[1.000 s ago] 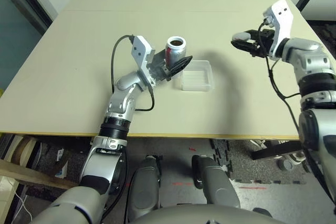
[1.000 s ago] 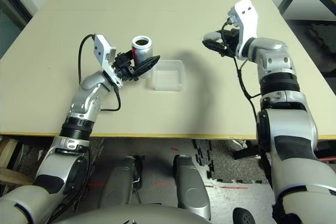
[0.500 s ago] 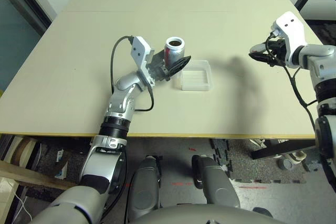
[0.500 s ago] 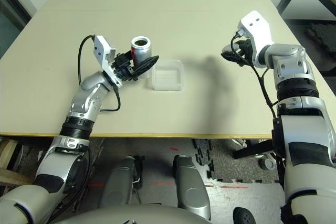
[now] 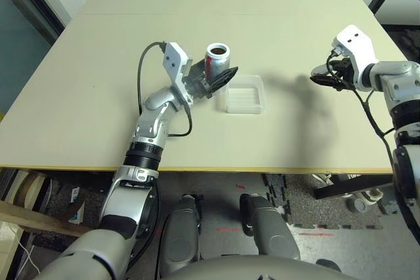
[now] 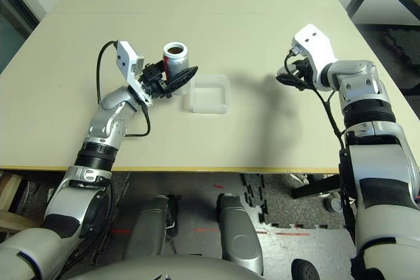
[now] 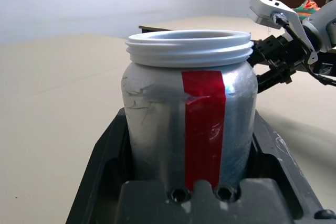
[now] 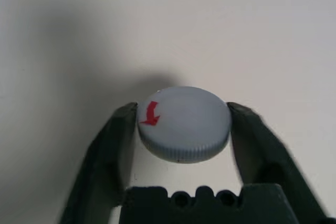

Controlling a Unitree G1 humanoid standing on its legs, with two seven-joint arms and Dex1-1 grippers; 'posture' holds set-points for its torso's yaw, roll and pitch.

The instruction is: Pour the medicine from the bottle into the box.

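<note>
Nearest the robot, the left forearm reaches up over the front edge of the pale bench (image 5: 79,96), and the left hand (image 5: 220,78) is clamped on the bottle (image 5: 216,61), its two black fingers (image 7: 105,150) pressed against either side of the silver-grey body. The bottle stands upright in that grip with the red stripe facing the wrist, its white threaded mouth uncovered; from above the inside looks brown, though whether that is the medicine or just the dark interior cannot be made out. Just beside the bottle, on the robot's right of it, the box (image 5: 245,94) lies flat on the bench, a shallow clear tray with rounded corners, close to the tip of the left hand but apart from the bottle. Well over to the right, at about the same depth, the right hand (image 5: 323,75) points down toward the bench surface. The grey round cap (image 8: 184,124) with a small red arrow on top sits between its fingers (image 8: 113,145), which stand beside its rim; it is hard to say whether they press on the cap or have let go of it, or whether the cap rests on the bench.
</note>
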